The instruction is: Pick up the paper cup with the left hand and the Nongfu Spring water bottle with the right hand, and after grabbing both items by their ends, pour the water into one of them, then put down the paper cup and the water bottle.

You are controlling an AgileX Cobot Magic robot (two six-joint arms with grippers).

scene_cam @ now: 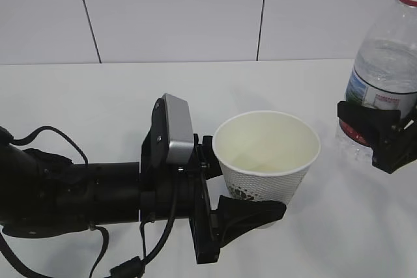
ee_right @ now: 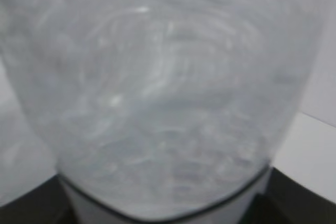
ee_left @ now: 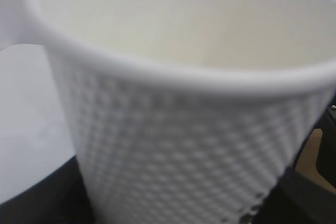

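The white paper cup (scene_cam: 267, 154) stands upright, mouth open, with a dark logo low on its dimpled side. My left gripper (scene_cam: 251, 209) is shut on its lower part from the left. In the left wrist view the cup (ee_left: 184, 129) fills the frame between dark fingers (ee_left: 47, 192). The clear Nongfu Spring water bottle (scene_cam: 388, 63) is upright at the right edge, its red neck ring at the top. My right gripper (scene_cam: 381, 131) is shut on its labelled lower half. In the right wrist view the bottle (ee_right: 157, 93) fills the frame. I cannot tell whether there is water in the cup.
The white table (scene_cam: 98, 102) runs back to a white panelled wall (scene_cam: 176, 11). My left arm (scene_cam: 71, 193) with its cables lies along the front left. The bottle and right gripper are partly cut off by the right edge of the exterior view.
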